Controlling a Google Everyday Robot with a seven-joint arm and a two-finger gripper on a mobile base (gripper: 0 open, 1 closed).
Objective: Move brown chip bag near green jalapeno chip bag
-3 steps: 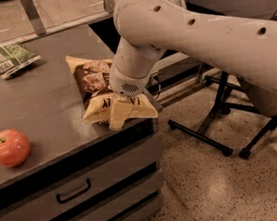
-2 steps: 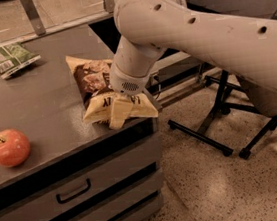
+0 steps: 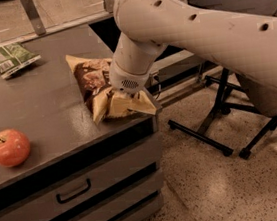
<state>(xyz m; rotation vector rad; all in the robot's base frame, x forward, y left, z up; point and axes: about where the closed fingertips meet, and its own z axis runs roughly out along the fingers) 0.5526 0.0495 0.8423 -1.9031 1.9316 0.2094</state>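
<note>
The brown chip bag (image 3: 94, 82) lies on the grey counter (image 3: 47, 108) near its right front corner, dark brown part toward the back and cream band toward the edge. My gripper (image 3: 116, 92) is down at the bag's right side, hidden behind the white wrist (image 3: 130, 75), which rests against the bag. The green jalapeno chip bag (image 3: 10, 58) lies flat at the counter's back left, well apart from the brown bag.
A red apple (image 3: 8, 147) sits at the counter's front left. Drawers (image 3: 75, 191) run below the counter front. Black chair or stand legs (image 3: 215, 123) spread over the speckled floor at the right. A glass wall with metal posts (image 3: 31, 15) lines the back.
</note>
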